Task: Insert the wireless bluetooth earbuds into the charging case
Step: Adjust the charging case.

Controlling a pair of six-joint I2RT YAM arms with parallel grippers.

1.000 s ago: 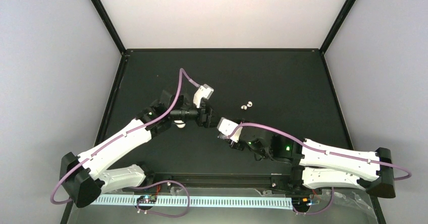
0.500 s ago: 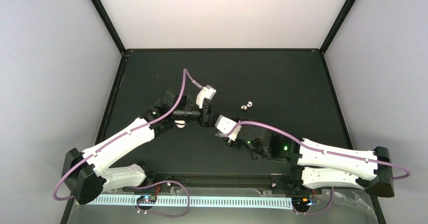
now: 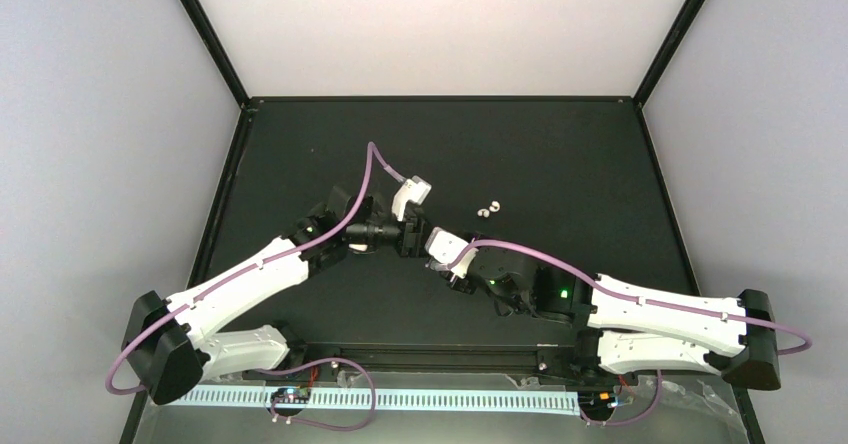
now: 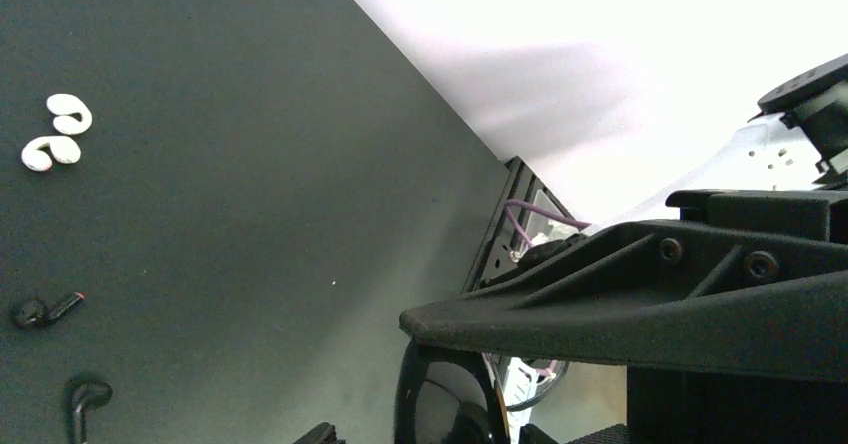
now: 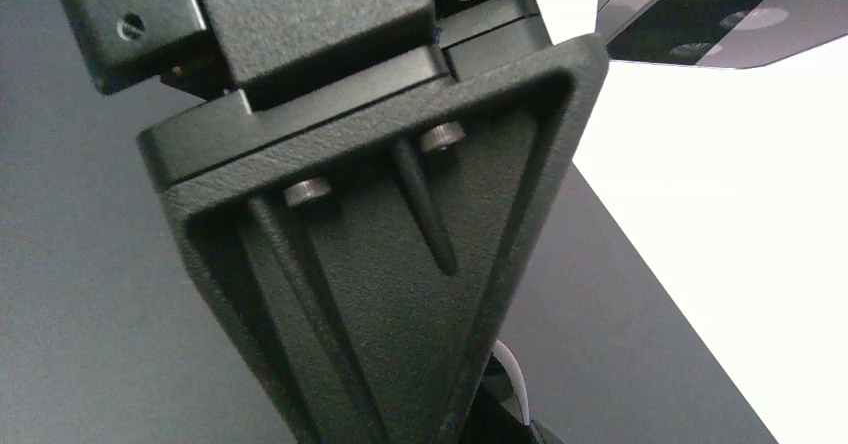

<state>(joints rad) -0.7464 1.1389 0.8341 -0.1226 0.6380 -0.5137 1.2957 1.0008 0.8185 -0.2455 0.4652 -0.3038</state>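
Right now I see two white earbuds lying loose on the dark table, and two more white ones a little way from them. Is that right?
Not quite. The second pair is black, not white. The left wrist view shows the white earbuds lying loose on the dark table, with the black earbuds a little way from them.

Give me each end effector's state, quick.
Left end effector: cannot be told from these views.
Right end effector: cannot be told either.
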